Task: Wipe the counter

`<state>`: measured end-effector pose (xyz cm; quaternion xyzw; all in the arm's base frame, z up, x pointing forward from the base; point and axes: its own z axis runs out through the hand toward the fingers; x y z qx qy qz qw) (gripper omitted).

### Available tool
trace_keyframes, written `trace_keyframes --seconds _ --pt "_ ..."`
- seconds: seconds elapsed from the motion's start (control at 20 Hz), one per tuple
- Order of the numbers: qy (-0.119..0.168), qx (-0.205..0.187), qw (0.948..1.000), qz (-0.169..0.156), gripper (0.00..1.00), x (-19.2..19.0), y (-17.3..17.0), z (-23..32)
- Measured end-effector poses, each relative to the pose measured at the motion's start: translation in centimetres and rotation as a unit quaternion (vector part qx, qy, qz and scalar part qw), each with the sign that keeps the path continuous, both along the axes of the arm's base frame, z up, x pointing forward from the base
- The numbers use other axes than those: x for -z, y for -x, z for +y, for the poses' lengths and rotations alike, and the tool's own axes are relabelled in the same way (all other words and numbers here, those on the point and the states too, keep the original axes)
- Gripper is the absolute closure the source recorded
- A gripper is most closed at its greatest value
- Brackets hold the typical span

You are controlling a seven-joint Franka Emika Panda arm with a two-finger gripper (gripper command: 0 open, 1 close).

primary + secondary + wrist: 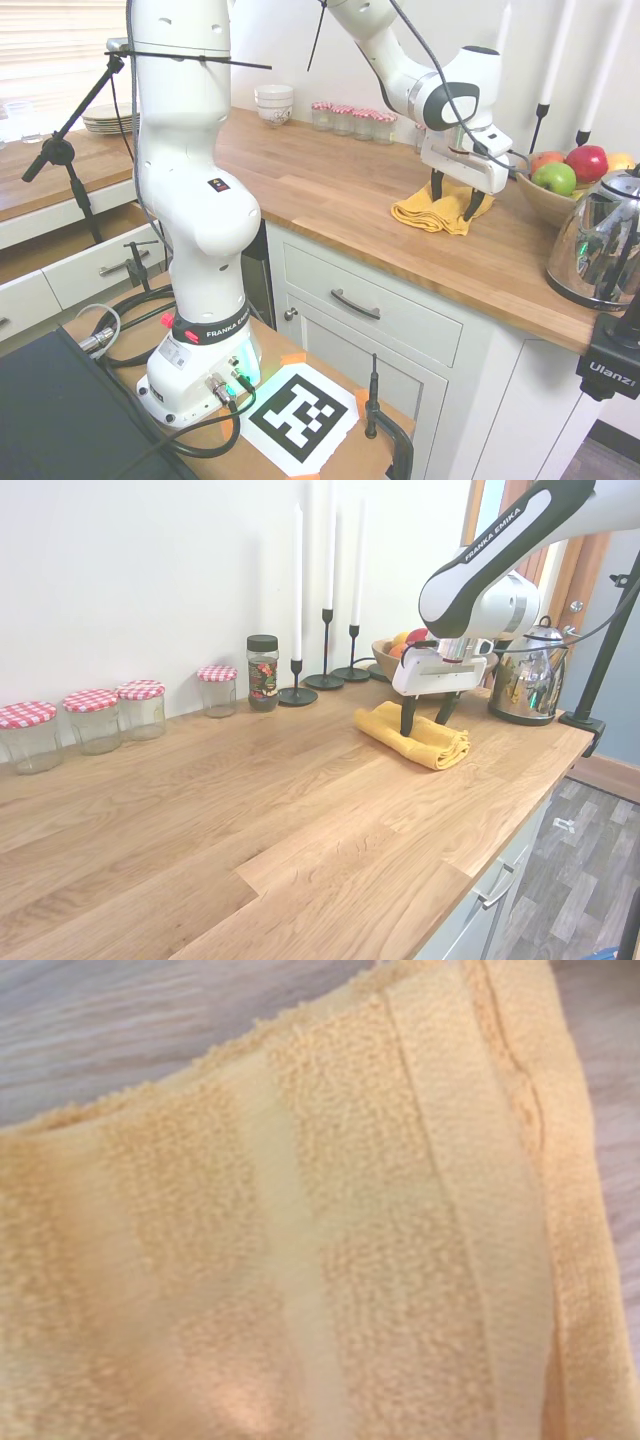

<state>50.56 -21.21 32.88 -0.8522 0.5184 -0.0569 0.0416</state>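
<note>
The counter (320, 190) (250, 800) is a long warm-brown plank top over white cabinets. A folded yellow cloth (424, 213) (432, 743) lies on it near the right end, in front of the fruit bowl. My gripper (453, 200) (425, 716) points straight down over the cloth, open. Its two dark fingers (407, 716) stand apart with their tips down at the cloth's upper fold. The wrist view is filled with the cloth's yellow terry weave (300, 1240), and a strip of wood shows along one edge.
A wooden bowl of fruit (560, 183) and a steel kettle (600, 245) (522, 680) stand just beyond the cloth. Along the wall are red-checked jars (350, 118) (90, 718), a spice jar (263, 672), candlesticks (325, 630) and stacked white bowls (274, 103).
</note>
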Motion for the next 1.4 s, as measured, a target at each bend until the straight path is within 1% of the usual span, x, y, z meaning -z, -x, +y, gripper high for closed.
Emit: trace_keyframes --seconds 1.4 --pt "-0.004 0.005 1.0000 -0.002 1.00 0.00 0.08 -0.24"
